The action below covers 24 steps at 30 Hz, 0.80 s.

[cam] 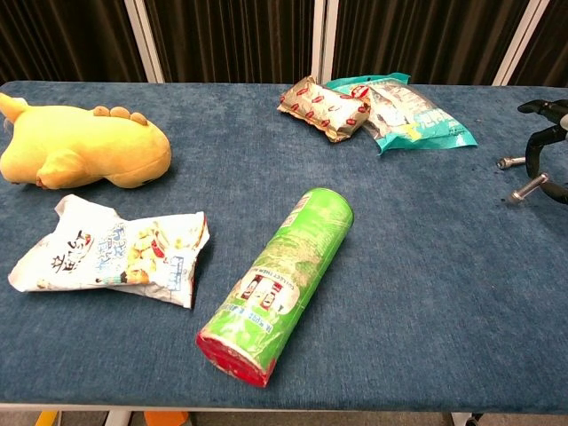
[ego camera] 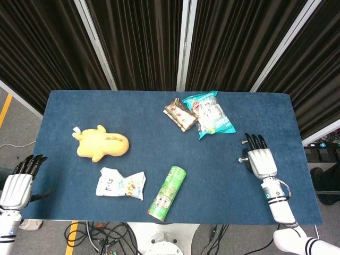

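Right hand [ego camera: 261, 159] was held just above the blue table [ego camera: 64, 111] near its right edge, fingers extended and slightly apart, nothing in it; chest view caught only its dark fingertips [cam: 543, 142] at the frame's right border. Closest to it were two metal bolts, then the teal snack bag [ego camera: 211, 113], up and to its left toward the back edge, not touching the hand. A brown snack packet [ego camera: 180, 113] sat against the teal bag's left side, apparently overlapping it. Left hand [ego camera: 18, 186] hung off the table's left edge, fingers straight, holding nothing, out of the chest view. Nearest to it was the yellow plush toy, with the white crumpled snack bag [ego camera: 120, 184] just in front, close to the front edge. Green cylindrical can [ego camera: 167, 193] lay on its side right of the white bag, red end toward the front edge.
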Each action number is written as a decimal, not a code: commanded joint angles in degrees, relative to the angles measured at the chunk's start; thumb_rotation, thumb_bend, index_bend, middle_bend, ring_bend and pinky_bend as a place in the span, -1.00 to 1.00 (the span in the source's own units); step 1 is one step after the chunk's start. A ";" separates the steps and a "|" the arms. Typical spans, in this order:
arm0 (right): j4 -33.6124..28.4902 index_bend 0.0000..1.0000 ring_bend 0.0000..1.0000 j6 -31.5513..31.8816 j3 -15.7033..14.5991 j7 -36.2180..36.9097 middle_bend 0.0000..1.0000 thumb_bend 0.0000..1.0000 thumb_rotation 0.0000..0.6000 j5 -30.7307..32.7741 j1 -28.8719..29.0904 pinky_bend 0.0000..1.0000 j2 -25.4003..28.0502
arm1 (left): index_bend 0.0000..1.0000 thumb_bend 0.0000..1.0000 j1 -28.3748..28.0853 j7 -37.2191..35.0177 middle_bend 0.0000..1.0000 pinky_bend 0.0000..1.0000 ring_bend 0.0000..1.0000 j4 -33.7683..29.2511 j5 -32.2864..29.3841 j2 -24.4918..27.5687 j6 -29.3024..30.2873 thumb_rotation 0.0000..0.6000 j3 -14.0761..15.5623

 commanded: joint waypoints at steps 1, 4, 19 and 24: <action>-0.29 0.16 -1.00 -0.06 0.06 -0.42 -0.93 -0.37 1.00 -0.14 0.28 -1.00 0.04 | -0.71 -1.00 0.03 -0.16 -0.76 -0.66 -0.90 0.12 -0.01 -0.05 0.08 1.00 -0.03; -0.77 0.16 -1.00 -0.26 0.05 -1.09 -0.93 -0.37 1.00 -0.08 0.52 -1.00 0.19 | -0.71 -1.00 0.05 -0.29 -0.76 -0.66 -0.90 0.30 0.00 -0.20 0.19 1.00 -0.08; -0.41 0.17 -1.00 -2.34 0.25 -2.66 -0.93 -0.36 1.00 1.49 1.84 -1.00 -0.61 | -0.71 -1.00 0.11 -0.80 -0.76 -0.66 -0.90 0.76 0.14 -0.33 0.25 1.00 -0.01; -0.23 0.17 -1.00 -2.58 0.35 -2.79 -0.93 -0.36 1.00 1.71 2.19 -1.00 -0.84 | -0.71 -1.00 0.12 -0.87 -0.76 -0.66 -0.90 0.79 0.07 -0.33 0.27 1.00 -0.06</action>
